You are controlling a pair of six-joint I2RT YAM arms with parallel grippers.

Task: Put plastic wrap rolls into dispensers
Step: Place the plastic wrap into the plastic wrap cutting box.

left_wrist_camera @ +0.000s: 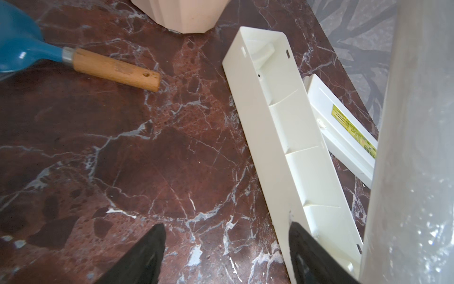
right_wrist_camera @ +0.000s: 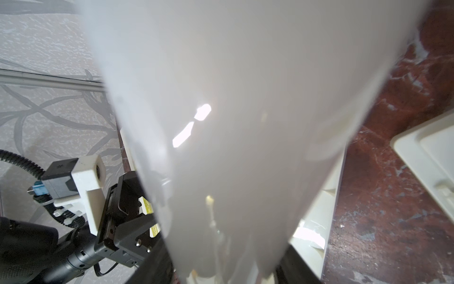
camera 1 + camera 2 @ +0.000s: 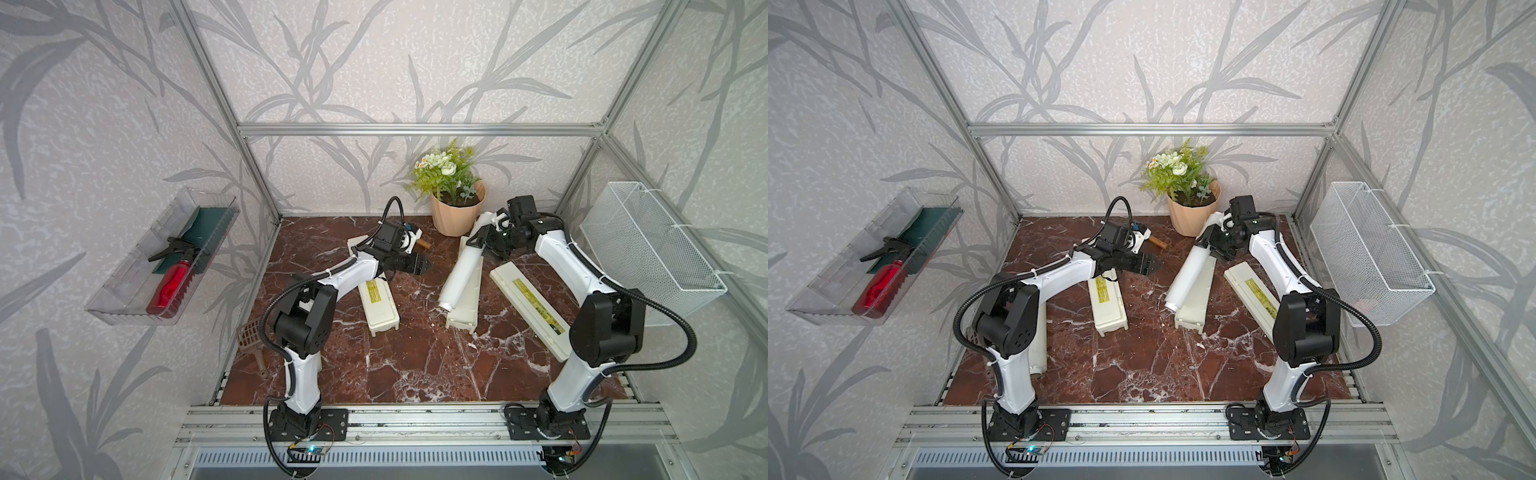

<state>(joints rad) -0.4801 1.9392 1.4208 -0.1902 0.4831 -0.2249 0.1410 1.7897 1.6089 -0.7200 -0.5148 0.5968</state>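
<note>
The roll [image 3: 459,274] looks light, stiff, slick; the right gripper [image 3: 478,243] clamps it near its far end, though mid-length would balance better. The left gripper [image 1: 226,231] hangs wide, empty.

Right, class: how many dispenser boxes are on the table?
2: a closed dispenser under the left arm; an open dispenser beneath the roll, lid alongside. A pale shape behind that arm may be another.
</note>
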